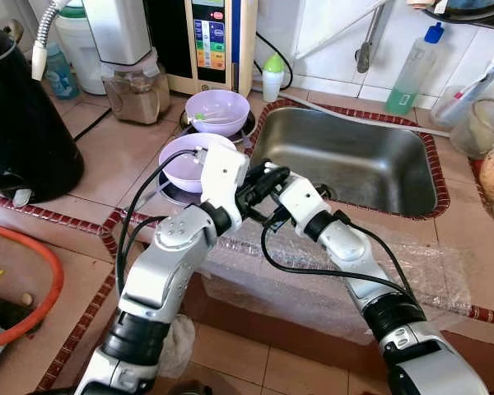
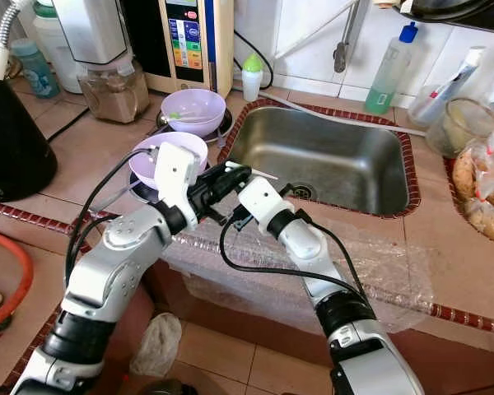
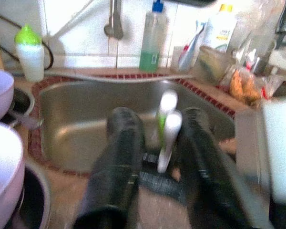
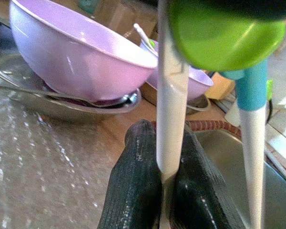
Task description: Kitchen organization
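Both grippers meet over the counter at the front left corner of the steel sink (image 1: 370, 177). My right gripper (image 4: 164, 136) is shut on a thin white utensil handle (image 4: 170, 95). Beside it stands a second utensil (image 4: 252, 124) with a teal and white stem and a green end. My left gripper (image 3: 160, 117) is open, its two black fingers (image 3: 124, 143) standing either side of the white and green utensils (image 3: 168, 124). Just left of the grippers a purple bowl (image 1: 185, 160) rests on a metal plate. Another purple bowl (image 1: 216, 111) with a utensil in it sits behind it.
A black appliance (image 1: 20, 107) stands at the left, a blender jar (image 1: 136, 90) and a dispenser (image 1: 210, 41) at the back. A green-capped bottle (image 1: 272, 78) and a soap bottle (image 1: 412, 78) flank the sink. Bubble wrap (image 1: 395, 255) covers the counter's front edge.
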`<state>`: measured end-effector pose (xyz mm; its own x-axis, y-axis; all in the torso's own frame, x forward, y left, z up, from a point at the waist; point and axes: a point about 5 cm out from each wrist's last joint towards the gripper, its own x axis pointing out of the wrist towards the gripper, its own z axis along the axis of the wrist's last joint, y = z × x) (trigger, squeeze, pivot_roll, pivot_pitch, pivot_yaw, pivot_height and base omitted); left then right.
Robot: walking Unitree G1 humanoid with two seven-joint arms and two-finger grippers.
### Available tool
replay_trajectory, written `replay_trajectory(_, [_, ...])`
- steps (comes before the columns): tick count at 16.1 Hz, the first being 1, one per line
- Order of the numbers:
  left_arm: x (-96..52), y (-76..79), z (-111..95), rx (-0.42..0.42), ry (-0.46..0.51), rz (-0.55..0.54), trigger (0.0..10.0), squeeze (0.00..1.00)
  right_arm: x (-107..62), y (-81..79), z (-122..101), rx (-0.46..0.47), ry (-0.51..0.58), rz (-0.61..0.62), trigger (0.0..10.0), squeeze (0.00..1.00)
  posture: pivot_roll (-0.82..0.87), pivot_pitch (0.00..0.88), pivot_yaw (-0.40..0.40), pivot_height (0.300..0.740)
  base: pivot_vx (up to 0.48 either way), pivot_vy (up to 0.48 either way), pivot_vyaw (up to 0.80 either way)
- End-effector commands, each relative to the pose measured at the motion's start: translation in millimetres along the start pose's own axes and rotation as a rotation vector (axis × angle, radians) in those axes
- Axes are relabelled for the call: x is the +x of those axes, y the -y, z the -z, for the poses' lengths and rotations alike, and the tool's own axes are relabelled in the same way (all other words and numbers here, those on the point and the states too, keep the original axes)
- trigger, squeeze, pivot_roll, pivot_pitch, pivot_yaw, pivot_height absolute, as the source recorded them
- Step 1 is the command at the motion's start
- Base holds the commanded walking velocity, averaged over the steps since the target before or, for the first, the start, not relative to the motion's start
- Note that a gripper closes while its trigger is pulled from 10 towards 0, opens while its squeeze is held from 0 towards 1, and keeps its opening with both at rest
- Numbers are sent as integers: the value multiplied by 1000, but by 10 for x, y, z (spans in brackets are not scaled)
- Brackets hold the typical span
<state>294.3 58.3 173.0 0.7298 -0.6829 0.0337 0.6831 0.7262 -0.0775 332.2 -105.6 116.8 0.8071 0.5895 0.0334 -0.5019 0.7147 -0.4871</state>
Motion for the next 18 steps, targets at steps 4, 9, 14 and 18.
replay_trajectory(4, [-151, -69, 52, 7, -20, -22, 10000, 1000, -73, 225, 45, -17, -29, 122, 0, 0, 4, 1, 13, 740, 0, 0, 0])
replay_trajectory(9, [-405, -176, 153, 11, 7, -161, 10000, 1000, -380, 301, 207, 90, -83, 325, 0, 0, 5, 0, 8, 740, 0, 0, 0])
replay_trajectory(14, [-439, -163, 114, 20, 45, -192, 10000, 1000, -524, 354, 149, 88, -53, 417, 0, 0, 0, 1, 21, 740, 0, 0, 0])
replay_trajectory(18, [-402, -159, 66, 28, 63, -184, 10000, 0, -511, 337, 133, 114, -63, 429, 0, 0, -3, 0, 26, 740, 0, 0, -109])
